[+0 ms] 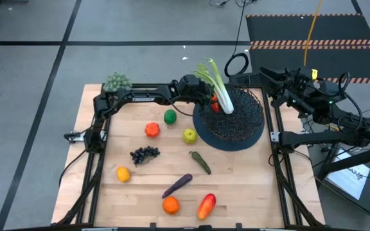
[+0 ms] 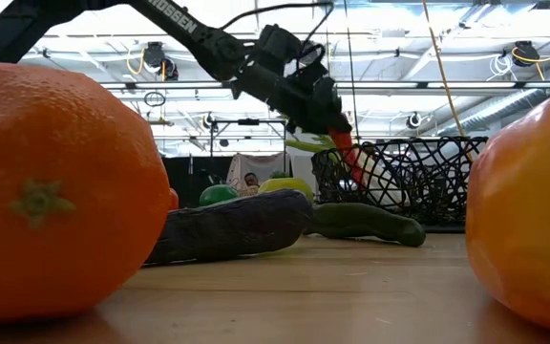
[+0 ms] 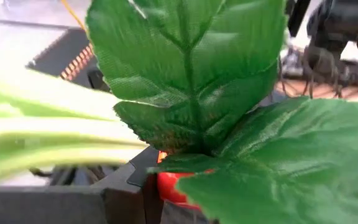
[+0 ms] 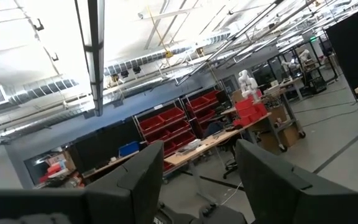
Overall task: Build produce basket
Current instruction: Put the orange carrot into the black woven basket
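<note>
The black wire basket (image 1: 244,136) stands at the table's far right and also shows in the low view (image 2: 428,182). The white-green leek (image 1: 221,90) lies in it, its leaves over the far-left rim. My left gripper (image 1: 207,97) is at that rim, part open around a red-orange carrot (image 2: 345,151) with green leaves (image 3: 197,74). My right gripper (image 4: 197,186) is open and empty, raised beyond the table's far right corner (image 1: 270,77). The rest of the produce lies on the table. My left gripper is around the carrot's upper end (image 3: 169,186), just below its leaves, with one dark finger (image 3: 126,190) beside it; the leaves hide the other finger. The fingers slant down from the table's left. The carrot is tip-down inside the basket's left rim (image 2: 351,167).
On the table lie a lime (image 1: 169,117), tomato (image 1: 151,129), apple (image 1: 189,135), grapes (image 1: 144,154), lemon (image 1: 123,174), pickle (image 1: 200,162), eggplant (image 1: 176,185), orange (image 1: 170,205) and pepper (image 1: 206,205). A grey-green bushy clump (image 1: 117,81) sits at the far left corner.
</note>
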`<action>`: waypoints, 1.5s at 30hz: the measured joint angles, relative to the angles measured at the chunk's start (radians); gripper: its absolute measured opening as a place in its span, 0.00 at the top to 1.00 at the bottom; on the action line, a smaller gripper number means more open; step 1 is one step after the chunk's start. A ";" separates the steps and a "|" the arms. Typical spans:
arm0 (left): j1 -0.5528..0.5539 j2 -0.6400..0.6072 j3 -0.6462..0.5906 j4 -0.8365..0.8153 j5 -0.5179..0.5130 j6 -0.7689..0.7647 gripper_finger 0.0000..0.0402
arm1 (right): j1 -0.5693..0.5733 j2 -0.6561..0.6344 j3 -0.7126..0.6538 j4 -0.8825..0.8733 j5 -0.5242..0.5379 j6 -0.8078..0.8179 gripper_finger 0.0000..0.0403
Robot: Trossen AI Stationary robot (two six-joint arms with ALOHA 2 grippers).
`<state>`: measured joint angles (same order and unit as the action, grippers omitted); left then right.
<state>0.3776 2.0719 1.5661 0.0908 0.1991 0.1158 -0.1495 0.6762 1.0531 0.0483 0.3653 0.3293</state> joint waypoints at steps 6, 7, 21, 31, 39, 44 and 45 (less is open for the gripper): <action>-0.014 0.031 0.002 0.047 0.000 0.015 0.59 | 0.001 0.001 0.000 0.000 0.000 0.004 0.52; -0.014 0.035 0.003 0.044 -0.004 0.016 0.59 | 0.001 0.001 0.000 0.000 -0.001 0.005 0.52; -0.021 0.074 0.002 0.052 -0.021 0.014 0.59 | 0.001 0.001 0.000 0.000 -0.009 0.031 0.52; -0.024 0.072 0.002 0.032 -0.052 0.047 0.58 | 0.001 0.001 0.000 -0.001 -0.030 0.050 0.52; -0.024 0.093 0.003 0.044 -0.070 0.016 0.45 | 0.001 0.001 0.000 -0.001 -0.031 0.054 0.52; -0.026 0.094 0.002 0.041 -0.114 0.020 0.36 | 0.001 0.001 0.000 -0.001 -0.056 0.066 0.52; -0.026 0.091 0.003 0.041 -0.132 0.020 0.35 | 0.001 0.001 0.000 -0.001 -0.058 0.074 0.52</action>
<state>0.3511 2.1627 1.5688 0.1320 0.0669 0.1356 -0.1486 0.6770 1.0531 0.0469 0.3073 0.4036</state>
